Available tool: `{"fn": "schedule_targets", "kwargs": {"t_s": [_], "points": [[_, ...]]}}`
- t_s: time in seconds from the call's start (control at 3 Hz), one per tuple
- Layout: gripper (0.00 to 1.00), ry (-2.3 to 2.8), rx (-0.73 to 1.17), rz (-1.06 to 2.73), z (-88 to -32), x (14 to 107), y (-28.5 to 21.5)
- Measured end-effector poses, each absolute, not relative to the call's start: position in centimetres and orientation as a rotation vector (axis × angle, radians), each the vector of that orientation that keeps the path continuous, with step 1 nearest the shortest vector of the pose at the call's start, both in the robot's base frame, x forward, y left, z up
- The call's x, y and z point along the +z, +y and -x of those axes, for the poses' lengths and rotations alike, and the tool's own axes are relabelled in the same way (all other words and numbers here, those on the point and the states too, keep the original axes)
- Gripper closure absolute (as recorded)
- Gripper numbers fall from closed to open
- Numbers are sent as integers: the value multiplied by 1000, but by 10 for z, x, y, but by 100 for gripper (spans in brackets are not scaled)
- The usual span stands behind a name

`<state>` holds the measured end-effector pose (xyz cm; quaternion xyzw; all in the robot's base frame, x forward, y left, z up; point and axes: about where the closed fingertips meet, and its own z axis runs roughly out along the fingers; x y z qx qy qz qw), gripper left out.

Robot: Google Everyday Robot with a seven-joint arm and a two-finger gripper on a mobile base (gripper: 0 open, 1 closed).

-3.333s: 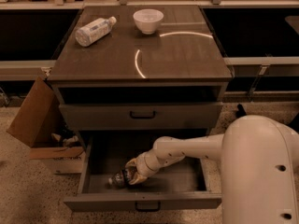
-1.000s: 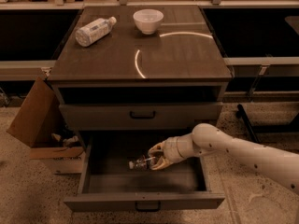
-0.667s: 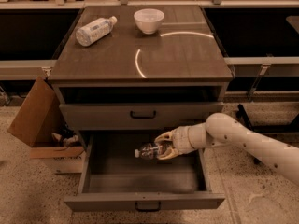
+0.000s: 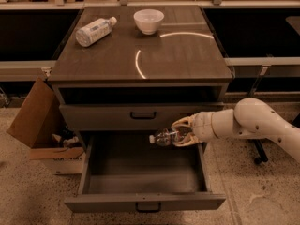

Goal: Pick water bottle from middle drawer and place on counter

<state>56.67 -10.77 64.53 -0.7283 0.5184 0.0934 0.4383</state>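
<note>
My gripper (image 4: 183, 132) is shut on the water bottle (image 4: 165, 136), a small clear bottle with a dark label band and white cap. It holds the bottle on its side, cap to the left, in the air above the back right of the open middle drawer (image 4: 145, 201). The bottle hangs just below the closed taller drawer front (image 4: 140, 116). The drawer's tray shows nothing in it. The counter (image 4: 140, 55) is the glossy grey-brown top of the cabinet, well above the gripper. My white arm (image 4: 253, 123) reaches in from the right.
A larger pale bottle (image 4: 95, 31) lies on its side at the counter's back left. A white bowl (image 4: 148, 21) stands at the counter's back middle. An open cardboard box (image 4: 40, 125) sits on the floor left of the cabinet. Dark shelving runs behind.
My gripper has lifted the water bottle from the drawer floor, up and to the right, to just under the closed drawer front. The arm has swung out to the right.
</note>
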Motion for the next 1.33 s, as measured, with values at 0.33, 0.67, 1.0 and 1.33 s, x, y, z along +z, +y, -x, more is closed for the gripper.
{"fn": "schedule_targets", "kwargs": {"t_s": [0.33, 0.67, 1.0, 1.33], "points": [[100, 1289, 232, 1810, -567, 645, -108], [100, 1282, 195, 1801, -564, 665, -118], [100, 1272, 102, 1784, -557, 714, -140], [100, 1239, -17, 1773, -551, 773, -161]]}}
